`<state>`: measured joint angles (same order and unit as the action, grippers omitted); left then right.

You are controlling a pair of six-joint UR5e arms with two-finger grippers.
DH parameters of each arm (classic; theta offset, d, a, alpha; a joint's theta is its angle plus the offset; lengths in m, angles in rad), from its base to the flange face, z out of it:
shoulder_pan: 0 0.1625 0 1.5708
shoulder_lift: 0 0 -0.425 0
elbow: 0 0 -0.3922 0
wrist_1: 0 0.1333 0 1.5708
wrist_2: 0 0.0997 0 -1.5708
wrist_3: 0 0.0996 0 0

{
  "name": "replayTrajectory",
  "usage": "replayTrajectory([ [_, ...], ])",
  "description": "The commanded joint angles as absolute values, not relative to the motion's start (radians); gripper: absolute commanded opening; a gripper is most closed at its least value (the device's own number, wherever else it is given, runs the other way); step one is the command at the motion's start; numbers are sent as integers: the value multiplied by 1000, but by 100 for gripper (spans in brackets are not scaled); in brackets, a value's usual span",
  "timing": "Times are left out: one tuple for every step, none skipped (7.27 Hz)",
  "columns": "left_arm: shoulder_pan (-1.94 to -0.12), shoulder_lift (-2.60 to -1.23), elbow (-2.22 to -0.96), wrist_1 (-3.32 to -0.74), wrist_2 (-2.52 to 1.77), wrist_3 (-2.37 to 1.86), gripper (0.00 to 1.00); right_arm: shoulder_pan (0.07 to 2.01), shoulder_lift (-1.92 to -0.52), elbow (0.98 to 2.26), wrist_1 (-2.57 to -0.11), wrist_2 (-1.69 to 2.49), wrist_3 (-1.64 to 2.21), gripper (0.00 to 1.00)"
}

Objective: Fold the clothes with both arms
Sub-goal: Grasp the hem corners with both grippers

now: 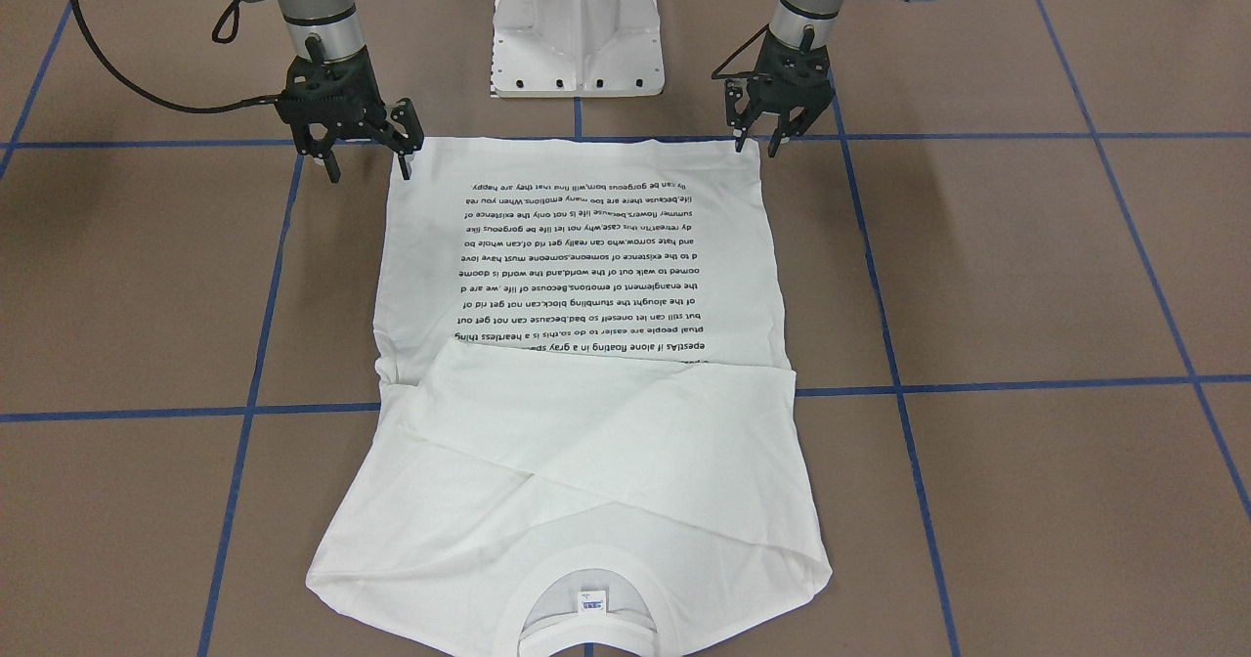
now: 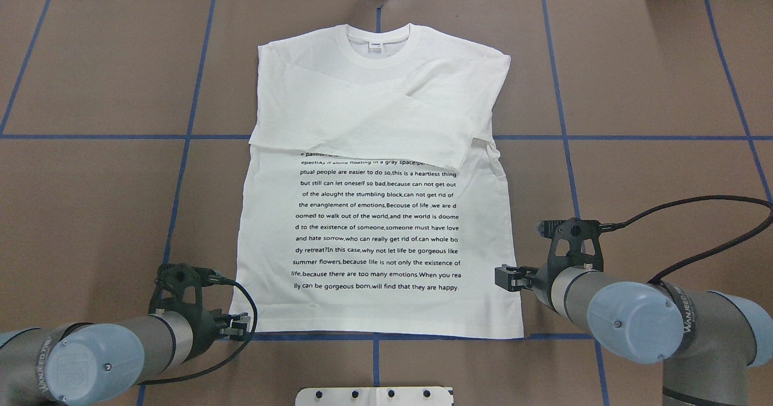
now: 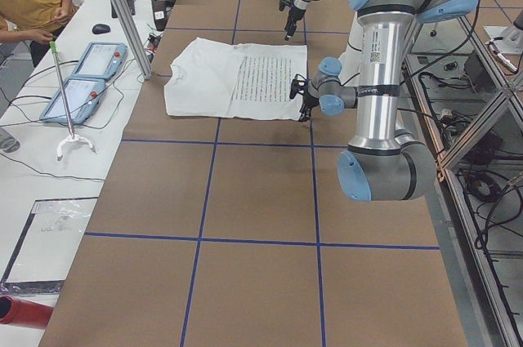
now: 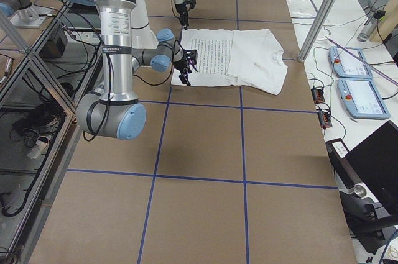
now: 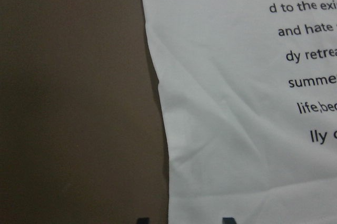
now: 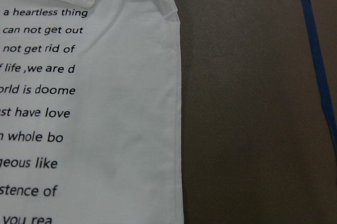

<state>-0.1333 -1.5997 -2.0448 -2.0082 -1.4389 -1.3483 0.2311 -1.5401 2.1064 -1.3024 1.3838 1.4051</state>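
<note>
Soft white long-sleeved T-shirt lies flat, print up, on the matte brown, blue-taped table; its ribbed collar is far, sleeves folded across the chest; left gripper and right gripper, jaws apart, flank the near hem corners; contact with the cloth is unclear.

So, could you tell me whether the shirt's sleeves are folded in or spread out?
Folded in. Both sleeves lie crossed over the chest, hiding the top text lines; the rest of the shirt lies flat.

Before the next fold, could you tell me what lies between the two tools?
The hem end of the T-shirt, lying flat; the overhead view shows it.
</note>
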Motion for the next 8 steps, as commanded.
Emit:
replayTrajectory([
  [-127, -1601, -2036, -2008, -1439, -1348, 51, 230, -1540, 2106, -1301, 1384, 1405, 100],
  [-123, -1603, -2033, -2008, -1439, -1348, 48, 229, -1540, 2102, -1302, 1384, 1405, 100],
  [-123, -1609, -2033, -2008, -1439, -1348, 41, 229, -1540, 2099, -1301, 1382, 1405, 100],
  [-121, -1609, -2033, -2008, -1439, -1348, 37, 229, -1540, 2098, -1301, 1382, 1405, 100],
  [-121, -1609, -2033, -2008, -1439, -1348, 28, 229, -1540, 2097, -1301, 1382, 1405, 100],
  [-123, -1609, -2033, -2008, -1439, -1348, 6, 229, -1540, 2095, -1301, 1382, 1405, 100],
  [-123, -1612, -2034, -2008, -1436, -1350, 0, 227, -1539, 2085, -1301, 1381, 1405, 100],
  [-123, -1614, -2034, -2008, -1436, -1350, 0, 226, -1539, 2082, -1299, 1381, 1407, 100],
])
